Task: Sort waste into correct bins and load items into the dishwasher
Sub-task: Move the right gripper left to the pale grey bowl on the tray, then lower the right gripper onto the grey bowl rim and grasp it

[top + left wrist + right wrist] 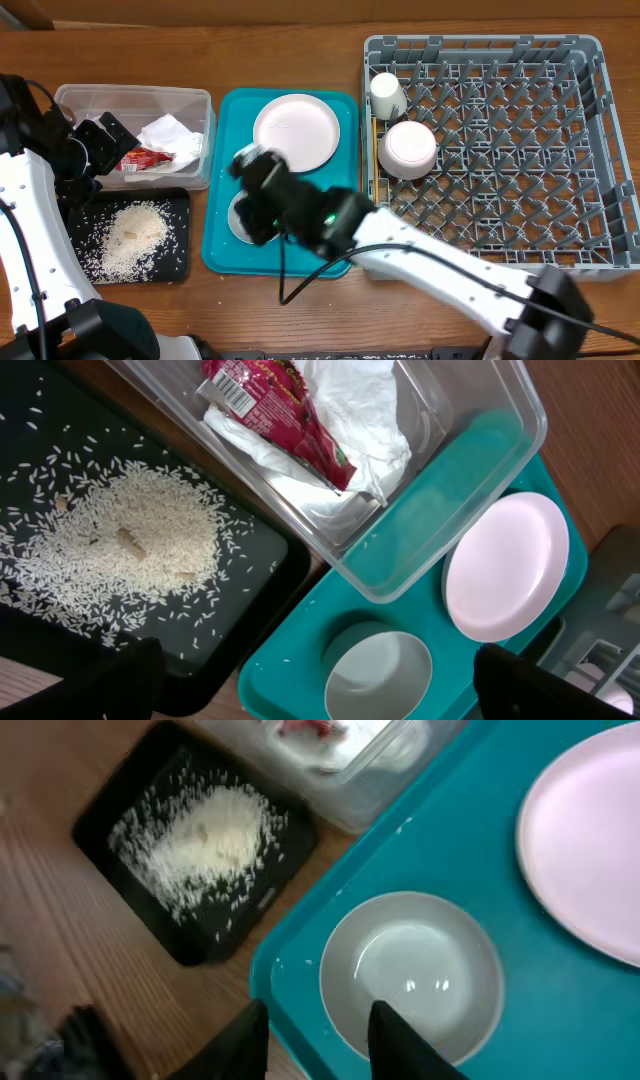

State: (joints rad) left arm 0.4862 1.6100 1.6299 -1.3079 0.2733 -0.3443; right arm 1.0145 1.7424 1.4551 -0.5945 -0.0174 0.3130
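Jaws of the right gripper (pixel 320 1010) stand partly apart above one grey-green bowl (pixel 420 970), clamping nothing. The bowl sits at the front left corner of the teal tray (pixel 420 850); one pink plate (pixel 590 850) lies at its far right. In the overhead view the right arm covers the bowl. Left of the tray, the left gripper (pixel 320 650) hangs wide open and empty over one black tray (pixel 200 945) of rice (pixel 205 835) and one clear tub (pixel 70 100) holding one napkin (pixel 172 135) and one wrapper (pixel 145 160). One cup (pixel 388 95) and one white bowl (pixel 408 148) stand at the left edge of the rack (pixel 590 150).

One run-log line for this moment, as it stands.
right claw open, above grey-green bowl | left claw open, empty | pink plate on teal tray | white cup, white bowl in rack
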